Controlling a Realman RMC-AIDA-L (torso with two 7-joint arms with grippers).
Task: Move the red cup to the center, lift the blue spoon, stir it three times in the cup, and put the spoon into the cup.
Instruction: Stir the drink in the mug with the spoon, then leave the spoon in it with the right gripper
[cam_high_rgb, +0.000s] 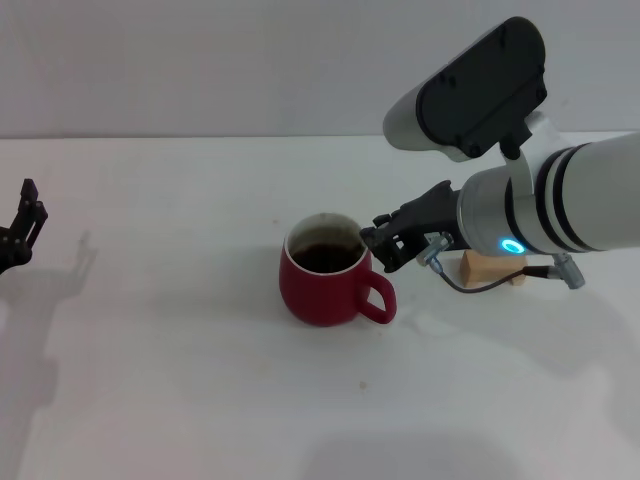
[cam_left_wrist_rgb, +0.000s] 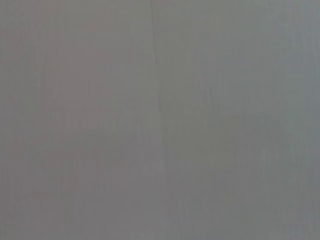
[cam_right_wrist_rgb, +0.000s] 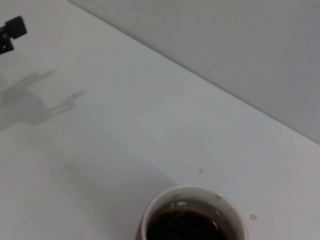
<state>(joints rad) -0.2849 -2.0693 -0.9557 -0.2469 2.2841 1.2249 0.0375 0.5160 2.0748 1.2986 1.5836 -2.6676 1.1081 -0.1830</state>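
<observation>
The red cup stands mid-table with dark liquid inside and its handle turned toward my right arm. In the right wrist view the cup's white rim shows from above, and nothing sticks out of the liquid. My right gripper hovers just beside the cup's rim, above the handle. The blue spoon does not show in any view. My left gripper is parked at the table's far left edge with its fingers apart and nothing between them. It also shows far off as the left gripper in the right wrist view.
A tan wooden block lies behind my right forearm, partly hidden by it. A dark cable loops under the right wrist. A grey wall backs the white table. The left wrist view shows only a plain grey surface.
</observation>
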